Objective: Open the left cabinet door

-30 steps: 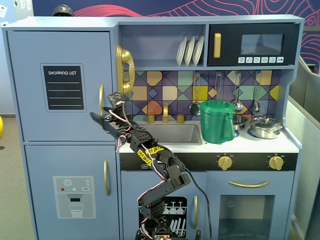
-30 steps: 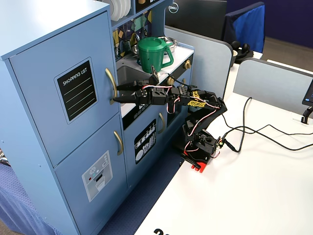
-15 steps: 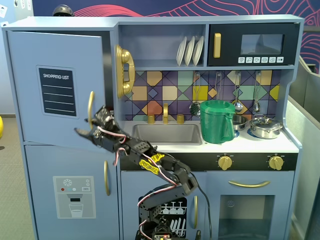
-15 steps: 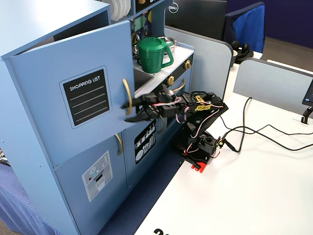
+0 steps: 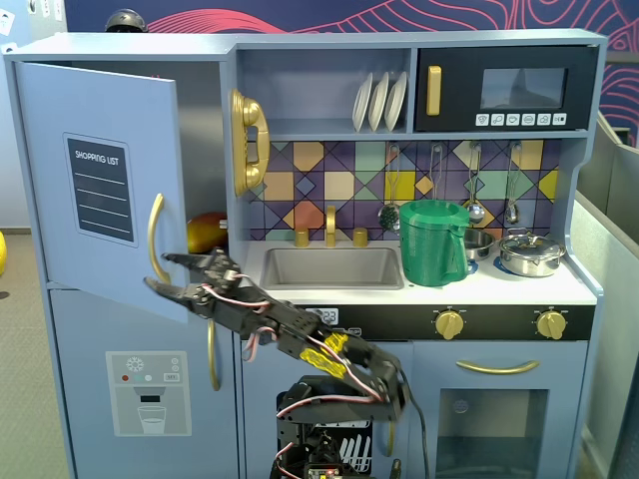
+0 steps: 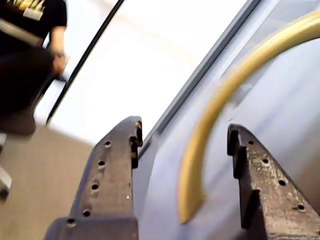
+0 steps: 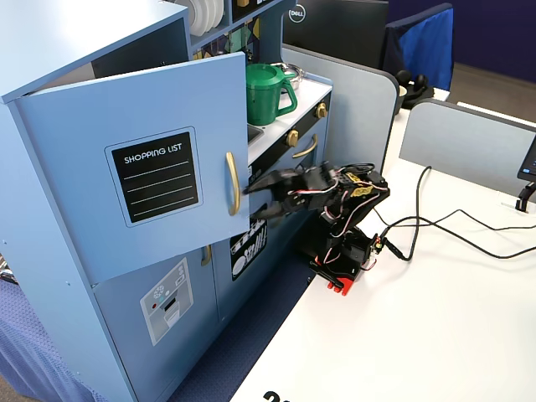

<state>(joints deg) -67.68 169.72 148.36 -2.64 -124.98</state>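
Note:
The left cabinet door (image 5: pixel 100 180) is pale blue with a black "SHOPPING LIST" panel and stands partly swung open; it also shows in the other fixed view (image 7: pixel 126 159). Its curved gold handle (image 5: pixel 155 238) runs down the free edge. My gripper (image 5: pixel 162 272) is open right at the handle's lower end. In the wrist view the gripper (image 6: pixel 184 127) has the handle (image 6: pixel 210 125) between its spread fingers (image 6: pixel 112 170), with a gap on both sides. In the other fixed view the gripper (image 7: pixel 254 201) sits beside the handle (image 7: pixel 233 184).
Below is a blue door with a water-dispenser graphic (image 5: pixel 148 394). A sink (image 5: pixel 332 267) and a green pitcher (image 5: pixel 432 242) lie to the right. An orange thing (image 5: pixel 207 232) shows inside the opened cabinet. The arm's base stands on a white table (image 7: pixel 435 335) with cables.

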